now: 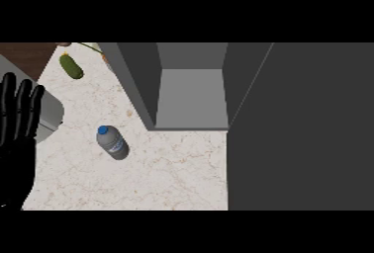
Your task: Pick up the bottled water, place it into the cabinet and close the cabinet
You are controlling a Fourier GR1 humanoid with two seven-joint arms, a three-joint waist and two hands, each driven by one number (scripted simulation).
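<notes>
A grey water bottle with a blue cap stands on the marble counter, left of the cabinet's front edge. The grey cabinet stands open, its inner shelf bare; its open door fills the right side of the view as a dark panel. My left hand rests open at the left edge, fingers up, well left of the bottle and apart from it. My right hand shows nowhere.
A green cucumber lies at the counter's far left corner. A grey rounded object sits partly behind my left hand. Dark wood floor shows at the top left.
</notes>
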